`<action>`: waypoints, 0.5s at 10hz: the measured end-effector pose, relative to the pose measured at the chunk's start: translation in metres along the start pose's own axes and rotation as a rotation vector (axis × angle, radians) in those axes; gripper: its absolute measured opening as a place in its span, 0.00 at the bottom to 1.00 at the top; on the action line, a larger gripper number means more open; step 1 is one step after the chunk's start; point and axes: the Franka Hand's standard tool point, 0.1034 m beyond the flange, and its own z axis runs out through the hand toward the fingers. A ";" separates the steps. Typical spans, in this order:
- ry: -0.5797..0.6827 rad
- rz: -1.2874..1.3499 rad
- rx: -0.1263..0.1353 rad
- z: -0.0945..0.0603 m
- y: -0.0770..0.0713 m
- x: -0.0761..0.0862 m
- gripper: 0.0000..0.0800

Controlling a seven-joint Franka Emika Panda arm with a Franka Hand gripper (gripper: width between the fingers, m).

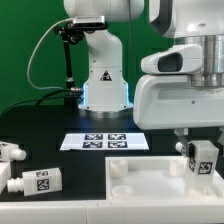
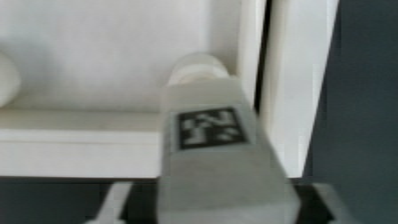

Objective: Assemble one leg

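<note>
A white leg [image 1: 204, 162] with a black-and-white tag is gripped in the closed end effector [image 1: 200, 150], just above a corner of the white tabletop [image 1: 140, 180] at the exterior view's right. Round sockets are seen. The leg is best held upright, centred over the corner, then lowered gently. Two other legs [image 1: 35, 182] lie on the desk [image 1: 50, 125].

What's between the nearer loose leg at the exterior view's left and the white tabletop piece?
Nothing; the exterior view shows only bare black table between that leg and the tabletop piece.
</note>
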 end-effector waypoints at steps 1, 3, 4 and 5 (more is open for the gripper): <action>0.000 0.075 0.000 0.000 0.000 0.000 0.36; 0.069 0.260 -0.001 -0.002 -0.002 -0.003 0.36; 0.116 0.430 0.009 -0.003 -0.003 -0.010 0.36; 0.129 0.595 0.024 -0.003 -0.002 -0.012 0.36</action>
